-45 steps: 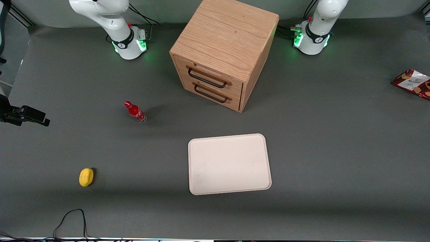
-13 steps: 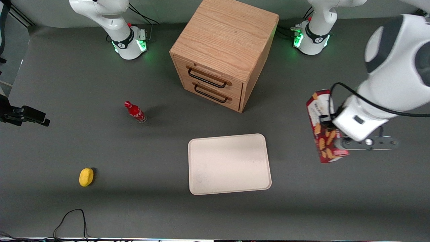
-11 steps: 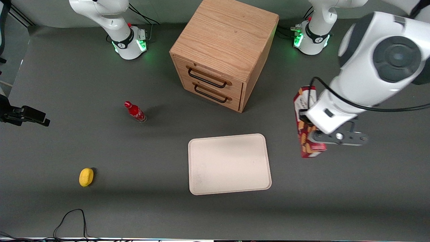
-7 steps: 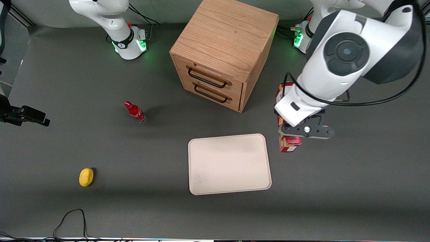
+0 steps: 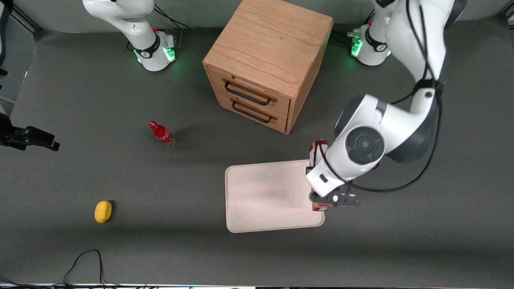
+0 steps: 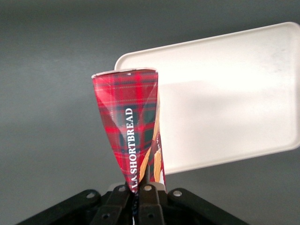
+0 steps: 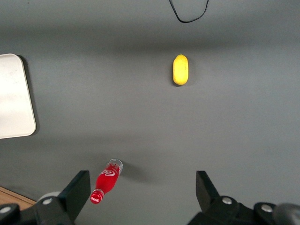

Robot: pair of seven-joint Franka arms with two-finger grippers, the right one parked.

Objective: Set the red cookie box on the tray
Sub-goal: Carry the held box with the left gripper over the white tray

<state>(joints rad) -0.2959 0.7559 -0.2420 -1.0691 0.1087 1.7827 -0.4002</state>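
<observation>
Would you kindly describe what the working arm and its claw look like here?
The left arm has glossy white rounded shells with dark grey joint sections and a round grey cap on one joint. Black cables run loosely along it. Its base glows green. The claw, over the tray edge, is black, with a flat black crossbar showing silver screw heads, below a white wrist block.

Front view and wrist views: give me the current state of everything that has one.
Dark-red plaid cookie box: held edge-on over the tray's edge, not set down.
Left arm's tool: shut on the box.
Cream-white rectangular tray: nothing lying on it.
Wooden two-drawer cabinet: both drawers closed.
Small red bottle: upright, capped.
Yellow lemon: resting on table.
</observation>
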